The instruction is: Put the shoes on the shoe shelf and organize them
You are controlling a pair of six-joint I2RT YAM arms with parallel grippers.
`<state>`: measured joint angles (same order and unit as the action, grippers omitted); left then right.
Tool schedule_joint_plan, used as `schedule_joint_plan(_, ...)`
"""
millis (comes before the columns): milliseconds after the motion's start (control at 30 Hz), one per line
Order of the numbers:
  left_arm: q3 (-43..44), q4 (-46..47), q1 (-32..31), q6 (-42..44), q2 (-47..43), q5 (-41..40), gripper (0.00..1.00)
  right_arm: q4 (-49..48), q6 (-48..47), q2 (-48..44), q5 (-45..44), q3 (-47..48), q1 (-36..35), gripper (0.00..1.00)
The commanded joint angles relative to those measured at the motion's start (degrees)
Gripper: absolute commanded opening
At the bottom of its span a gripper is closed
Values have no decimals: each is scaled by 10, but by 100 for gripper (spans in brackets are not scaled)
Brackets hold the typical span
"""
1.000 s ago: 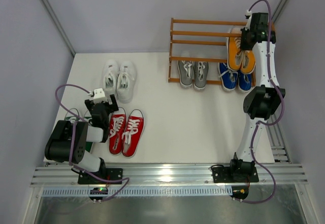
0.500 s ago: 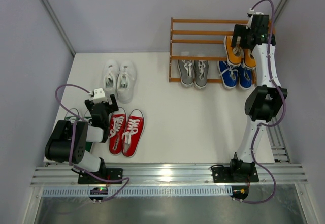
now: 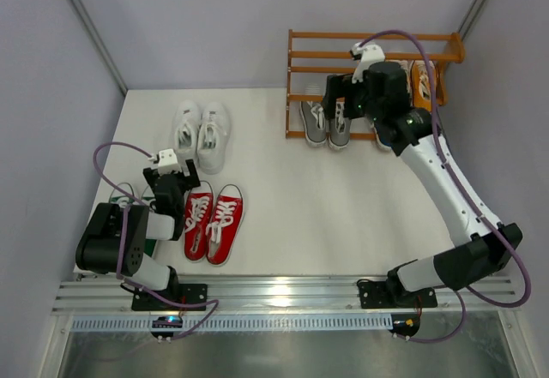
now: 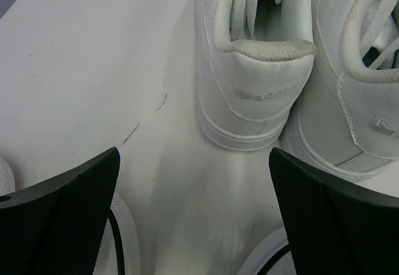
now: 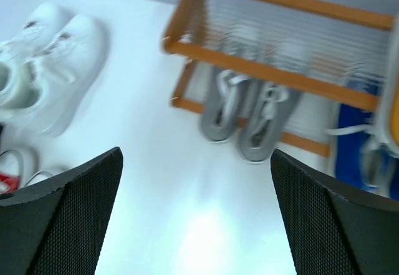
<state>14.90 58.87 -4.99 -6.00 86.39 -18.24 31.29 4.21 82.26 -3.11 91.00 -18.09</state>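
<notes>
**Grey, blue and orange shelved, white and red waiting on the table (image 3: 292, 207) as both claws stand open and empty**

The right gripper (image 3: 336, 104) hangs with fingers spread and nothing between them in front of the shoe shelf (image 3: 343, 37). There the grey pair (image 3: 324, 123) sits on the bottom tier, and the orange pair (image 3: 422, 81) higher at the right end. The left gripper (image 3: 171, 179), equally agape, hovers just behind the heels of the white pair (image 3: 200, 135), beside the red pair (image 3: 213, 221). The right wrist camera shows the blue pair (image 5: 358, 141), mostly masked by the arm from above, and only the left wrist camera shows the white heel collars close up. The sneakers look light, soft in the upper and stiff in the sole, so a pinch across the heel collar or side wall seems best, clear of the loose laces
</notes>
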Motion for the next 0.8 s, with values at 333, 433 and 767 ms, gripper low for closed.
schedule_joint_plan(333, 10, 35, 1, -2, -7, -7, 100, -76, 106, 120, 154, -64, -178, 100)
schedule_joint_plan(433, 9, 35, 1, -2, -7, -7, 100, -61, 92, 124, 121, -51, -179, 100)
schedule_joint_plan(767, 9, 35, 1, -2, -7, -7, 100, -19, 87, -20, -16, -210, -136, 100)
